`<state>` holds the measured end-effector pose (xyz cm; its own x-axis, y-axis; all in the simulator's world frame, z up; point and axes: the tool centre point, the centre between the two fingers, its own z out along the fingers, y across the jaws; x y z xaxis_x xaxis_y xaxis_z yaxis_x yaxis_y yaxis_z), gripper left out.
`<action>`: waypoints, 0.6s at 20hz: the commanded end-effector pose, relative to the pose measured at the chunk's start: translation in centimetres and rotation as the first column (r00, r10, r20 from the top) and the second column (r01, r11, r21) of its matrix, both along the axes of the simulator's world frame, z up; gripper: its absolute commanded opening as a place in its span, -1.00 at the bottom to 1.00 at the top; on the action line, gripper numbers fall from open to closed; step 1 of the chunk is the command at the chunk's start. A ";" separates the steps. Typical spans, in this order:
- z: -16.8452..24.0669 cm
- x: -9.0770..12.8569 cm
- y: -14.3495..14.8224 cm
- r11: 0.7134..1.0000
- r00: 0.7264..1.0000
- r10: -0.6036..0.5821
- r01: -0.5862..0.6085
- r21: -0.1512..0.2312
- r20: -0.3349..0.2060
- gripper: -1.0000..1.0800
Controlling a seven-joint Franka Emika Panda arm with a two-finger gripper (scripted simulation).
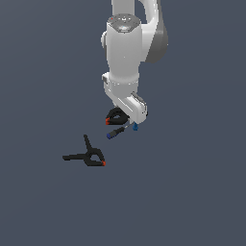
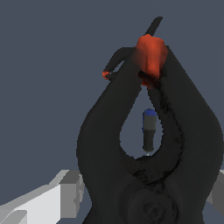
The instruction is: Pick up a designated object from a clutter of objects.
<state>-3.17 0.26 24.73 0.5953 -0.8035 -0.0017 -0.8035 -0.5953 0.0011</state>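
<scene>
The designated object, a black spring clamp (image 1: 114, 116) with orange-red jaw tips, is under the arm's hand in the exterior view. It fills the wrist view (image 2: 109, 144), with its red tip (image 2: 151, 54) pointing away. My gripper (image 1: 123, 118) is around it. A pale finger (image 2: 65, 197) presses one flank of the clamp's body, the other finger sits at the opposite flank, and no gap shows. Among the clutter of objects, the second black clamp (image 1: 89, 156) lies apart toward the exterior view's left, with its handles splayed.
A small blue-and-black screwdriver-like tool (image 1: 116, 133) lies just in front of the held clamp and shows through the clamp's loop (image 2: 149, 131). A tiny blue piece (image 1: 135, 127) sits beside the hand. The second clamp (image 2: 119, 59) shows small and far. Everything but the held clamp rests on a plain dark grey floor.
</scene>
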 end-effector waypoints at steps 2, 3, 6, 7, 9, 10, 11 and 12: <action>2.9 -1.7 0.2 1.000 1.000 0.000 0.000 -0.001 0.002 -1.00; 3.7 -2.2 0.3 1.000 1.000 0.000 0.000 -0.001 0.002 -1.00; 6.0 -3.7 0.5 1.000 1.000 0.000 0.000 -0.002 0.002 -1.00; 6.8 -4.1 0.6 1.000 1.000 0.000 0.000 -0.002 0.002 -1.00; 8.1 -4.9 0.7 1.000 1.000 0.000 0.000 -0.002 0.002 -1.00; 8.7 -5.2 0.8 1.000 1.000 0.000 0.000 -0.002 0.002 -1.00; 9.3 -5.6 0.8 1.000 1.000 0.000 0.000 -0.002 0.002 -1.00; 9.9 -5.9 0.9 1.000 1.000 0.000 0.000 -0.002 0.002 -1.00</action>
